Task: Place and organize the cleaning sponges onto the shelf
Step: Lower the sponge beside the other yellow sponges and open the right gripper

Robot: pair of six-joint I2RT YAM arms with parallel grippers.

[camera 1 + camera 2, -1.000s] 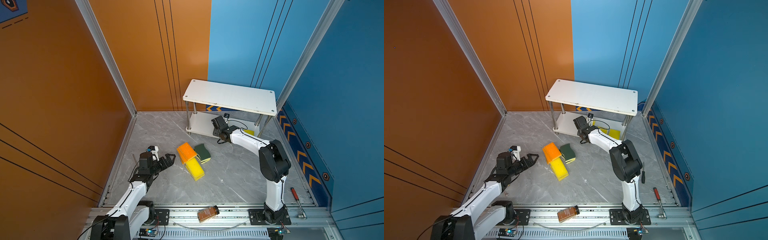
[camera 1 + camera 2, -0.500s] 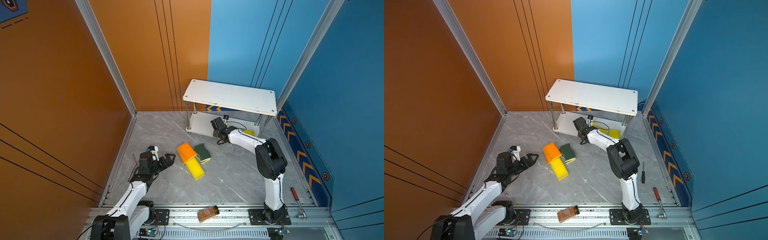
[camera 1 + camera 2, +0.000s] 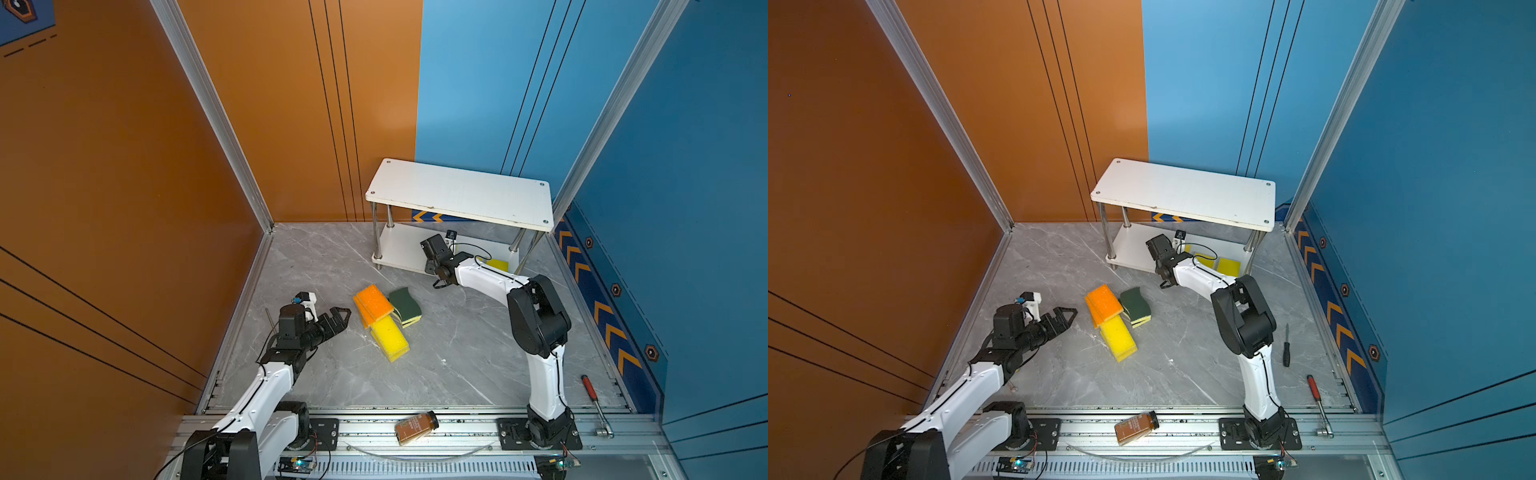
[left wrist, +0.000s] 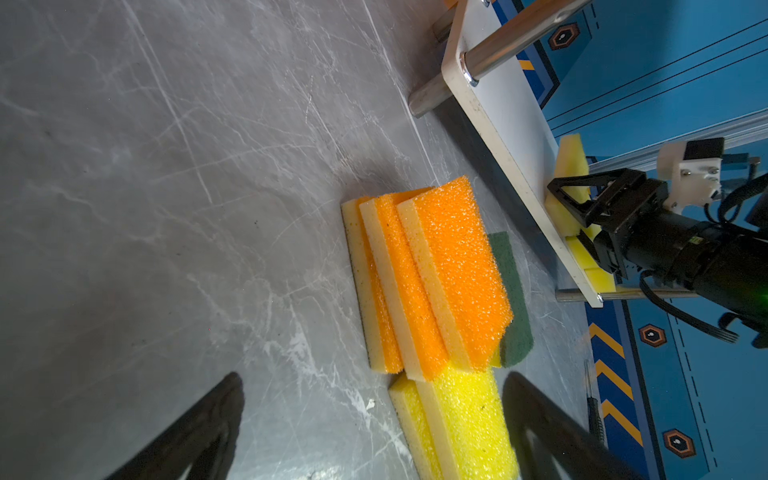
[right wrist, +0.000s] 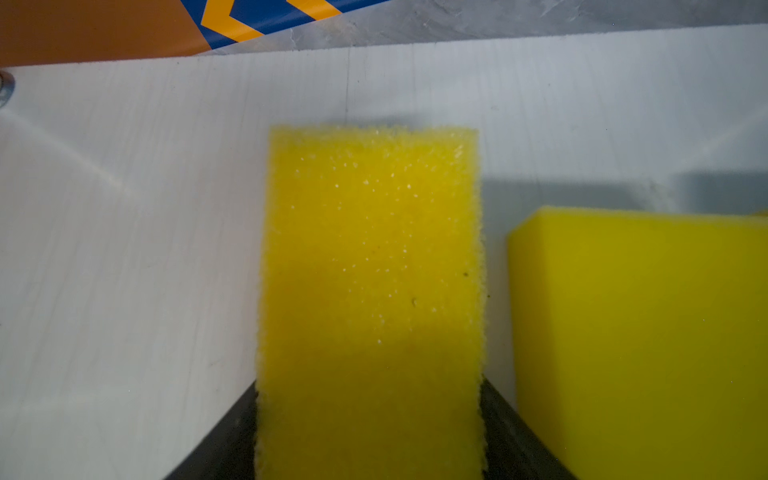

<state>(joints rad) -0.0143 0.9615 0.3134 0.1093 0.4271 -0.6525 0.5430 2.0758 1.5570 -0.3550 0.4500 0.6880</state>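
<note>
The right arm has lowered its claw a little in the last second, its elbow drawn up; the left arm has not stirred. The right claw has a yellow sponge lying flat on the lower board, with a finger against each long side. Whether it still squeezes or has just slackened I cannot tell. It looks to me like the set-down, so one more is as good as shelved.

A second yellow sponge sits just beside it, a narrow strip apart. The other side is bare board out to the corner, with some board left before the back edge. The top board hangs close overhead, so backing straight out seems safest.

The left claw, fingers wide apart and empty, hovers near the floor pile — orange sponges, a green sponge, yellow blocks — with open floor between pile and shelf.
</note>
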